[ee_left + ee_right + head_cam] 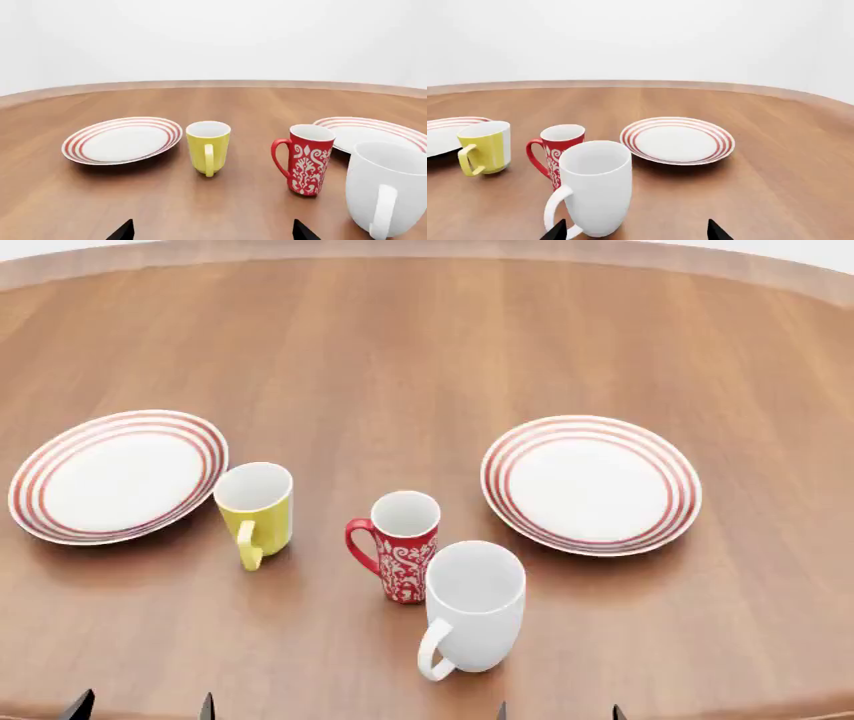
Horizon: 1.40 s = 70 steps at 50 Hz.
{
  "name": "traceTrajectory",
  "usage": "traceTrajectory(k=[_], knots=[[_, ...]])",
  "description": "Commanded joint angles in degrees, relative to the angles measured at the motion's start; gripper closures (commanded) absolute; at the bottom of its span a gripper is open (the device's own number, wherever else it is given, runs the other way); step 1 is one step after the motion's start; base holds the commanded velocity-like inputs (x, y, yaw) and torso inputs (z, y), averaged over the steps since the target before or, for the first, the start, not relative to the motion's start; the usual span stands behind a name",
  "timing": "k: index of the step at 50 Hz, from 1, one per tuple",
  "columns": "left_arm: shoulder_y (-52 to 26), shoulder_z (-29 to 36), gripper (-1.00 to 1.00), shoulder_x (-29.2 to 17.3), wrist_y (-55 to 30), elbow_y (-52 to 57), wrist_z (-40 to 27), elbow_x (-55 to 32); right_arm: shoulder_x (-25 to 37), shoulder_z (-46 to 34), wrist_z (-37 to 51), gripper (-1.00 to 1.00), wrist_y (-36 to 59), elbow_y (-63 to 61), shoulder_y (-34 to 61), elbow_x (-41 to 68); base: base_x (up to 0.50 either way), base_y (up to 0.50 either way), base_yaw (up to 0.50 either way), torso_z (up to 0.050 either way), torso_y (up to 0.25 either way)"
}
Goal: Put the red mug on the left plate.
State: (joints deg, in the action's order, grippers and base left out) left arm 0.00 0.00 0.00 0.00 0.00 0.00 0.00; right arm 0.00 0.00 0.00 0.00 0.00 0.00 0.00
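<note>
The red mug with white floral pattern stands upright on the wooden table, handle to its left; it also shows in the left wrist view and the right wrist view. The left plate, white with red rings, lies at the table's left; it shows in the left wrist view too. My left gripper and right gripper sit at the near table edge, both open and empty, short of the mugs. Only their fingertips show in the left wrist view and the right wrist view.
A yellow mug stands between the left plate and the red mug. A larger white mug stands just in front and right of the red mug, close to my right gripper. A second ringed plate lies at the right.
</note>
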Motion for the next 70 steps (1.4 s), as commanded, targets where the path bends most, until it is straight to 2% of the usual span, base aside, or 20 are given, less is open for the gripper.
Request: traceTrajectory(k=[1,9,22,70], knots=[[-0.4,1.5,-1.0,-0.9,0.3,-0.8,-1.0,-0.6,0.7,-0.5,0.7,-1.0,0.5,-1.4,-0.3,2.9,0.0,0.0,0.0,0.0,0.0],[2.1,3.4,-1.0,-2.6,-1.1,5.1,-2.6,-1.6,2.4,-2.3,3.9,-1.0,0.3,-7.9,-3.4,2.8,0.0,0.0,0.0,0.0,0.0],[4.6,5.0,-1.0,-4.4,-2.1,11.4,-4.3,-1.9,4.5,-3.6,4.3,-1.0,0.3,-14.1,-6.4,5.3,0.01,0.0,0.0,0.0,0.0],[3.1,9.6,-1.0,-7.1,0.0,7.5,-7.2,-3.7,7.5,-8.9,7.2,-1.0,-0.4,-14.3,-6.0,6.2,0.23,0.2,0.0,0.0,0.0]])
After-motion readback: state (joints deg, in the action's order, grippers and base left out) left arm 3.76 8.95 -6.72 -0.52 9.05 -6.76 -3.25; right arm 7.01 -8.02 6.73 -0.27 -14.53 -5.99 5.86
